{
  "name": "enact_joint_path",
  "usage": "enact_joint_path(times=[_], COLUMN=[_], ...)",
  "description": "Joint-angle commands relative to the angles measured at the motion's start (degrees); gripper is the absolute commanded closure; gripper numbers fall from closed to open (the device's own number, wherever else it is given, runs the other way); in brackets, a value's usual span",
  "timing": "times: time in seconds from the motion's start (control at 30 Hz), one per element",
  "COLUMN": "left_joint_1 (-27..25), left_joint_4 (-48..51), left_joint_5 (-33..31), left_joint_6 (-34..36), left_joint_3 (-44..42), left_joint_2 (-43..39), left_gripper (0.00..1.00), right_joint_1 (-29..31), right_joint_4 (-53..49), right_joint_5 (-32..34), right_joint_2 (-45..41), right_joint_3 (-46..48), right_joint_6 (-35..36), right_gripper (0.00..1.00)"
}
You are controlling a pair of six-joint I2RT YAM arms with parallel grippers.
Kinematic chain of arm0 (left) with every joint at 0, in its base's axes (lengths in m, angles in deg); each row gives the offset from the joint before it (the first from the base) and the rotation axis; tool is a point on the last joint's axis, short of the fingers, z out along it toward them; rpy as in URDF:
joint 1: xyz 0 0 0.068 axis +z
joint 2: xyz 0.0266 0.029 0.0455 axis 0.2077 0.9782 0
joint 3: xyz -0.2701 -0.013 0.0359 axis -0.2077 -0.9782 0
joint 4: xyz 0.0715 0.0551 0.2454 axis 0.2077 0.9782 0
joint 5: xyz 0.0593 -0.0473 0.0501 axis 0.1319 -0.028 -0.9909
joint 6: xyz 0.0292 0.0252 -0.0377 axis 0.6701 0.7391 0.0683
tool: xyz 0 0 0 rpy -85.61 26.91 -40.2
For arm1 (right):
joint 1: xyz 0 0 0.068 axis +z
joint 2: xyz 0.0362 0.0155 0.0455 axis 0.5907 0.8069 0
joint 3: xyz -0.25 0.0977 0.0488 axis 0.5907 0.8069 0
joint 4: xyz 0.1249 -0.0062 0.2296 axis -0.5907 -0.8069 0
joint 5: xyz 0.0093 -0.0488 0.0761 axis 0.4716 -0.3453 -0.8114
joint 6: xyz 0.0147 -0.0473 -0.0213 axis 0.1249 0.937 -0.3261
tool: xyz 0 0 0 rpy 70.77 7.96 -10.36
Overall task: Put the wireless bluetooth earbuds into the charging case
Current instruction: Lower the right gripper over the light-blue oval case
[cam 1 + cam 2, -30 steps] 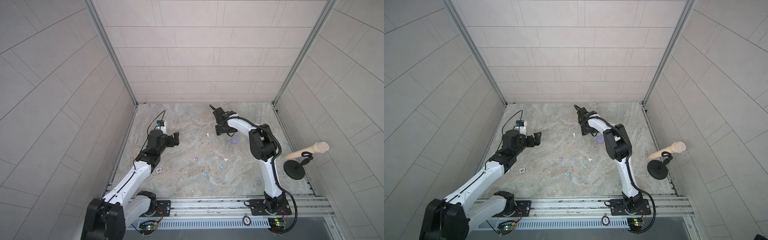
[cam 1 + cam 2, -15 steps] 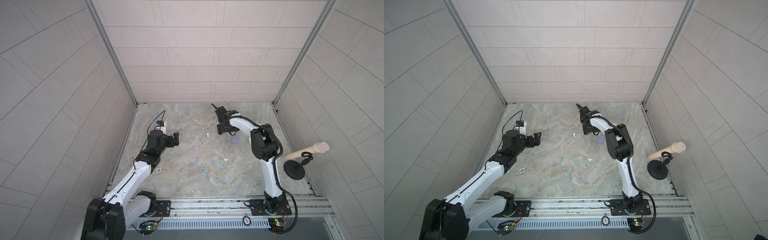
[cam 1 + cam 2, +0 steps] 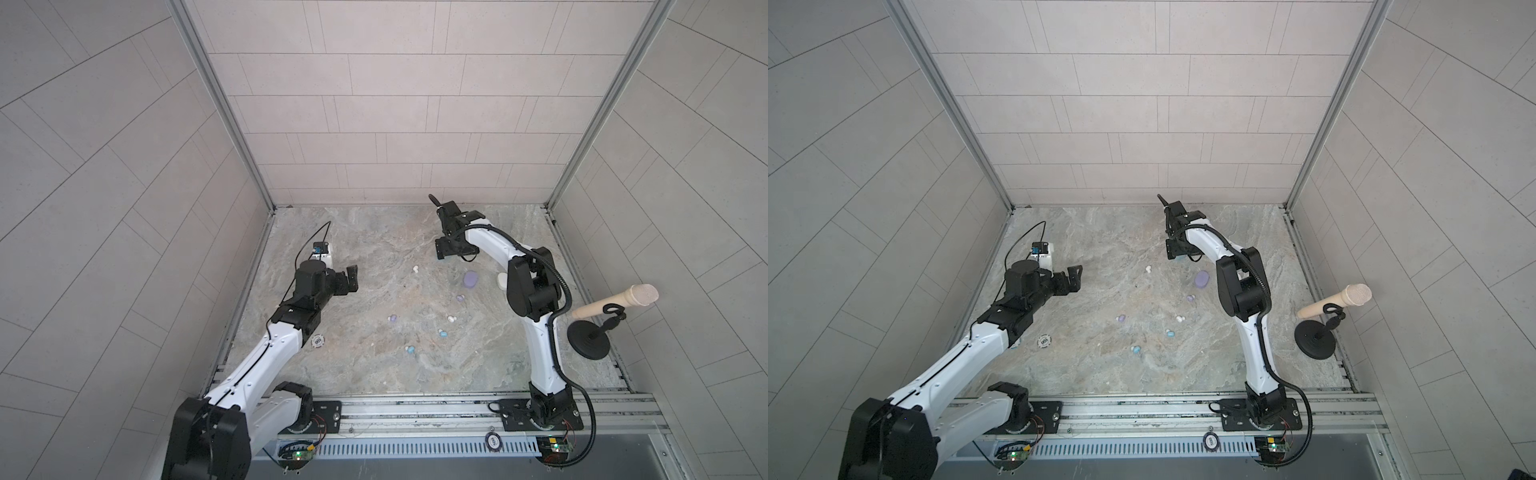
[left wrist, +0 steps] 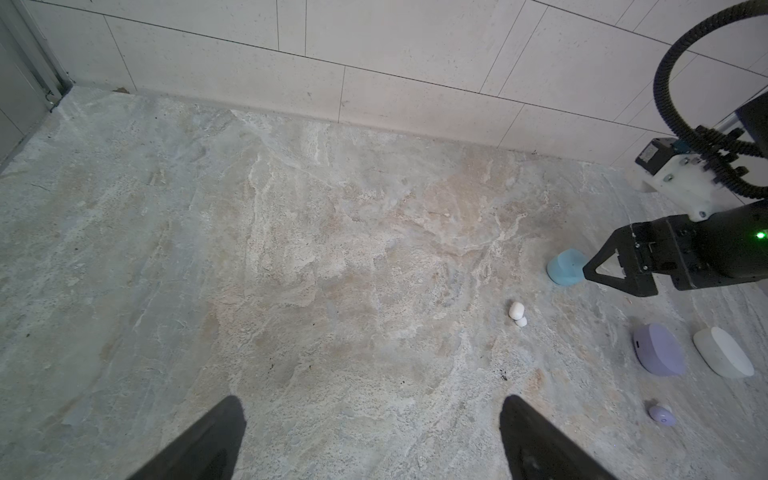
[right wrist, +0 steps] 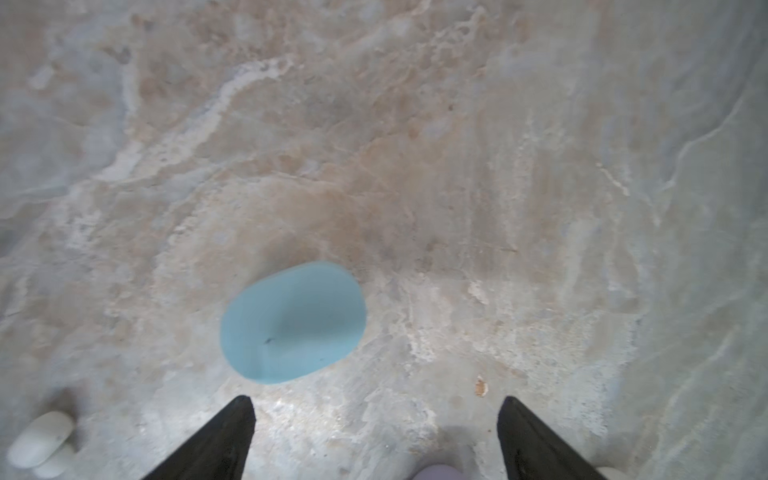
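Hovering by the apparently closed blue case (image 5: 293, 322), right gripper (image 5: 374, 399) spread empty; left gripper (image 4: 372, 398) likewise.

Both top views: high above, looking down on the whole stone floor (image 3: 374, 353). Left wrist view: low, looking across toward the back wall (image 4: 374, 62). Right wrist view: very close above the blue case (image 5: 293, 322), seen in the left wrist view too.

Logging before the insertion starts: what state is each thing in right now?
left tool: open, empty
right tool: open, empty, poised at the blue case
blue case: on the table, looks shut, ungripped
lilac case: shut
white case: shut
earbuds: loose on the table, none in a case
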Motion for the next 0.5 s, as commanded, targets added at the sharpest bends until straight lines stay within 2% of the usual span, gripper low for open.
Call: enact_joint_path(times=[0.0,0.23,0.47], left_joint_1=[-0.3,-0.3,-0.6], left_joint_4=[0.1,0.1,0.1], left_joint_5=[0.5,0.8,0.7], left_joint_6=[-0.2,0.0,0.3], left_joint_3=[-0.4,-0.4,-0.3], left_joint_2=[-0.6,-0.6,-0.2], left_gripper=[0.0,0.0,0.0], right_joint_1=[0.2,-0.9,-1.0], right_joint_4=[-3.5,-14.1,-15.0], right_joint_5=[-6.9,-9.3,-9.4], right_joint_2=[-0.5,9.1,12.5], right_joint_3=[-4.7,-17.9,-20.7], right_joint_6=[4.6,13.0,13.7], right_gripper=[0.08,0.1,0.14])
